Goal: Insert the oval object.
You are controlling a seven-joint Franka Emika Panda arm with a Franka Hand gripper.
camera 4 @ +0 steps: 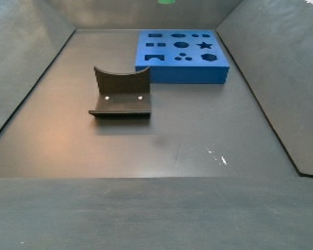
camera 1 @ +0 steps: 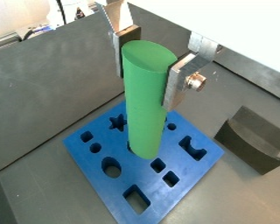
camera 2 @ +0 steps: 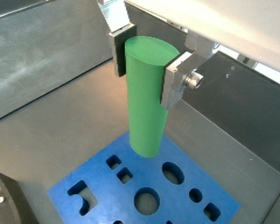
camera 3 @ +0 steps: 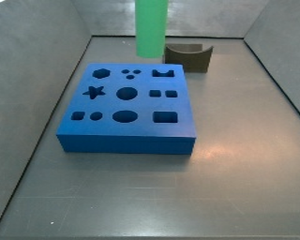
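My gripper (camera 1: 150, 70) is shut on the upper end of the oval object (camera 1: 146, 105), a tall bright green smooth peg, and holds it upright; both wrist views show this (camera 2: 149, 68). The peg (camera 2: 145, 105) hangs with its lower end well above the blue block (camera 1: 184, 171), which has several shaped holes. In a side view the peg (camera 3: 150, 28) shows at the far end of the blue block (camera 3: 127, 141), and the gripper itself is out of frame. In a side view only the peg's tip (camera 4: 166, 2) shows, above the block (camera 4: 186, 73).
A dark olive-brown block with a curved notch (camera 3: 190, 56) stands on the floor beside the blue block's far corner; it also shows in a side view (camera 4: 120, 93) and in a wrist view (camera 1: 254, 140). Grey walls enclose the floor.
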